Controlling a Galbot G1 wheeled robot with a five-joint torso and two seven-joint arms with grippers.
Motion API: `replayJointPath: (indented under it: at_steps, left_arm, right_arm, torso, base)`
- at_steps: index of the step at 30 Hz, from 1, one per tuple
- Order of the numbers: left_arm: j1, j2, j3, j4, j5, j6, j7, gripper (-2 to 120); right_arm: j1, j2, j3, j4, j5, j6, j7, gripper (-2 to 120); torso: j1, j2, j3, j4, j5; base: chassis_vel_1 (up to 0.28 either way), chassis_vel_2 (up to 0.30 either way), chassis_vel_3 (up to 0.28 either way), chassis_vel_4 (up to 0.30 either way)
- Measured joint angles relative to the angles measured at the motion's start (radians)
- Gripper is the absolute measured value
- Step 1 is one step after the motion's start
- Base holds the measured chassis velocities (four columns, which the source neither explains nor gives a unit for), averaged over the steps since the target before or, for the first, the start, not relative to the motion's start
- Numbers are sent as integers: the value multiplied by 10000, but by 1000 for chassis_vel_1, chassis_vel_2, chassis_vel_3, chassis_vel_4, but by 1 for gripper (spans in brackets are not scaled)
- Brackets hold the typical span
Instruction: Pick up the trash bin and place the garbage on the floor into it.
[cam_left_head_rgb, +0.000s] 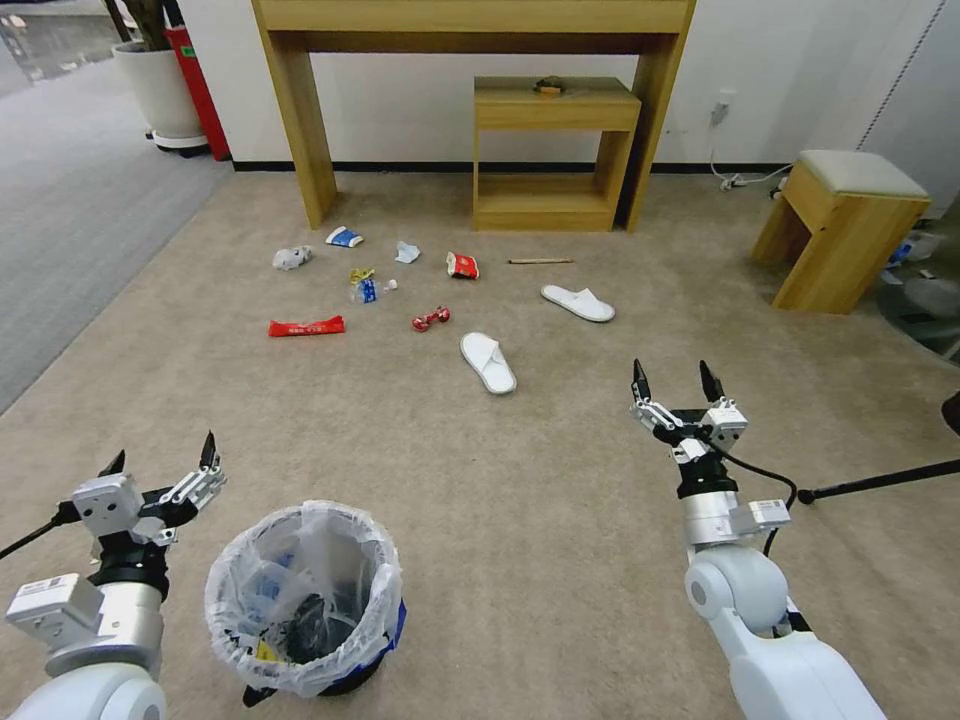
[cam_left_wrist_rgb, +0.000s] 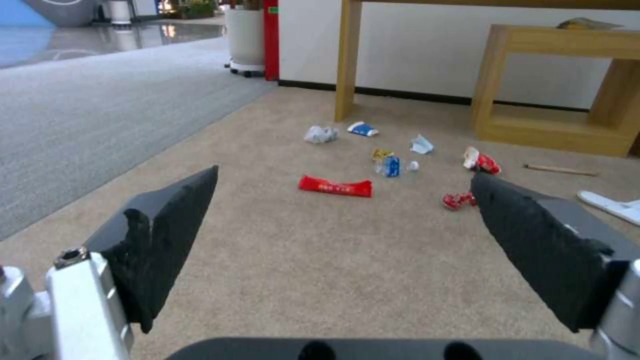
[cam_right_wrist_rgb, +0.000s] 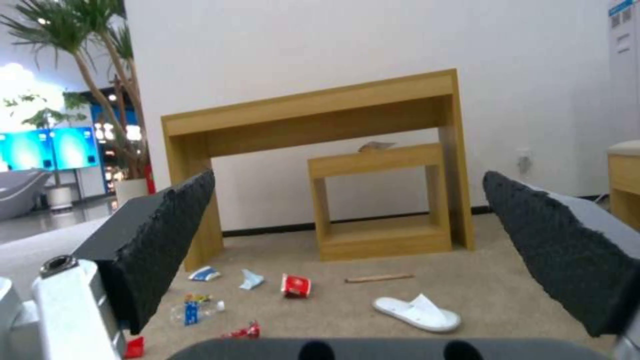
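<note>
While both arms hover low over beige short-pile carpet (cam_left_head_rgb: 560, 480), small round black bin with crinkled translucent bag (cam_left_head_rgb: 303, 598) stands lower left of frame, just beside left gripper (cam_left_head_rgb: 160, 462), fingers wide, empty. Right gripper (cam_left_head_rgb: 676, 381), right of centre, fingers wide. Litter upper centre: white slippers (cam_left_head_rgb: 488, 362), long red wrapper (cam_left_head_rgb: 306, 326), possibly small bottle (cam_left_head_rgb: 365, 290).

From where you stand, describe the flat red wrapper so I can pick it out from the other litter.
Start at the tall wooden table against the wall and come toward the robot from its left leg, past the crumpled paper. The flat red wrapper lies alone on the floor, leftmost of the red pieces. Unlike the small twisted red wrapper to its right, it is long and flat.
</note>
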Motion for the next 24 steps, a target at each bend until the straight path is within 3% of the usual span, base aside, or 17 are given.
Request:
replayJointPath:
  at_steps: [15,24]
  left_arm:
    - [134,-91,-10,-84,-5,-93,159,100]
    - [172,-29,-55,-233,-369,219,18,100]
  right_arm:
    - [-105,-25,-81,99,19,34,98,100]
    - [-29,-42,-220,99,114,-60,325,100]
  torso:
    - [0,0,0,0,0]
    - [0,0,0,0,0]
  base:
    - [0,0,0,0]
    - [0,0,0,0]
